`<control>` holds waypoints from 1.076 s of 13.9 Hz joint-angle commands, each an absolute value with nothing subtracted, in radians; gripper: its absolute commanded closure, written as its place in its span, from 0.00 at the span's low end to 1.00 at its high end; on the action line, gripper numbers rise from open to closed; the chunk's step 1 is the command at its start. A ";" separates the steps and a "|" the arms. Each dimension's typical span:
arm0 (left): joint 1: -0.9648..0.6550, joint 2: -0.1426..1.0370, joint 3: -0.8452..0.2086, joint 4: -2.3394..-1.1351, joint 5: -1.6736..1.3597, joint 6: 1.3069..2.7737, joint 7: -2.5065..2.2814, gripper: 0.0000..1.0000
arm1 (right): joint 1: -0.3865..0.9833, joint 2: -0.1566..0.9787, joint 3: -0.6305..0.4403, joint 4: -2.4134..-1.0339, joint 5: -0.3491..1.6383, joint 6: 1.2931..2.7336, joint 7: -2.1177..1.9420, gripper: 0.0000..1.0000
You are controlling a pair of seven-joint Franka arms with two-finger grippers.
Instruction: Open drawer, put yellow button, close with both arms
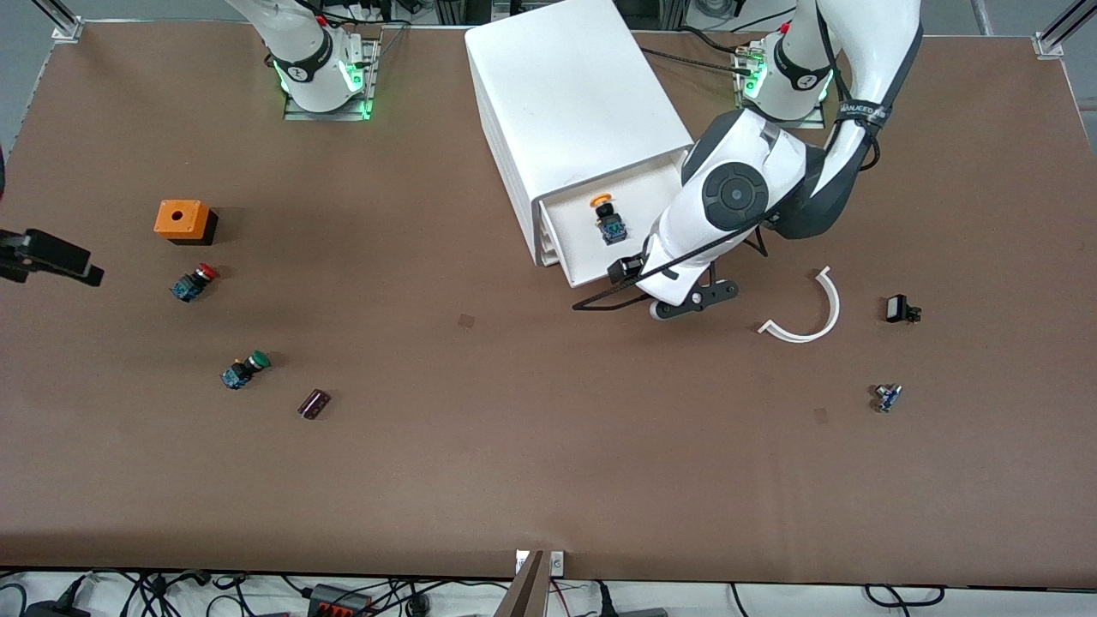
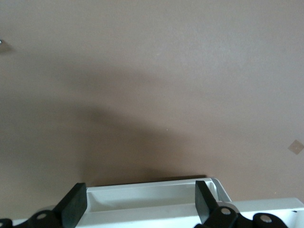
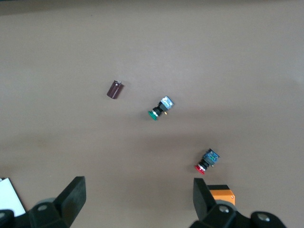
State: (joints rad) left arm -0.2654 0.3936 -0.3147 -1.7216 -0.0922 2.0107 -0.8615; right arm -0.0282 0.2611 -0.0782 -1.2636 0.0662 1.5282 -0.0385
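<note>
Left end effector [image 2: 140,204] spread over the open drawer's [image 1: 576,224] front lip, right end effector [image 3: 138,202] spread near the desk's [image 1: 514,446] right-arm edge, yellow button [image 1: 607,218] inside the drawer seen only from the front, brown desk.

The two large white jointed robot arms [image 1: 737,214] have glossy rounded shells with dark grey joint rings; one ring carries a round grey cap with a centre dot. Green lights glow at both white bases, which sit on metal mounting plates. A black cable runs along the left arm, strapped by a black band with white lettering. The left hand [image 2: 141,205] shows two matte black, blocky fingers [image 2: 75,203] on black knuckles with silver screws. The right hand [image 3: 138,202] looks the same.
</note>
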 commanded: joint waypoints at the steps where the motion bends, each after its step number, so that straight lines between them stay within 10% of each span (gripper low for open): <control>1: -0.259 0.356 -0.342 -1.772 -0.081 1.981 -0.885 0.00 | -0.042 0.204 -0.055 -1.350 0.032 1.556 -0.057 0.00; 15: -0.250 0.345 -0.463 -1.779 -0.162 1.859 -0.917 0.00 | -0.020 -0.003 -0.054 -1.648 -0.021 1.684 -0.054 0.00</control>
State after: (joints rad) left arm -0.2625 0.3851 -0.4479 -1.7449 -0.1127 1.8687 -0.9025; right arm -0.0212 0.0138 -0.0581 -1.6323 -0.0088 1.6666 -0.0459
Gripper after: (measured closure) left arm 0.000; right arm 0.000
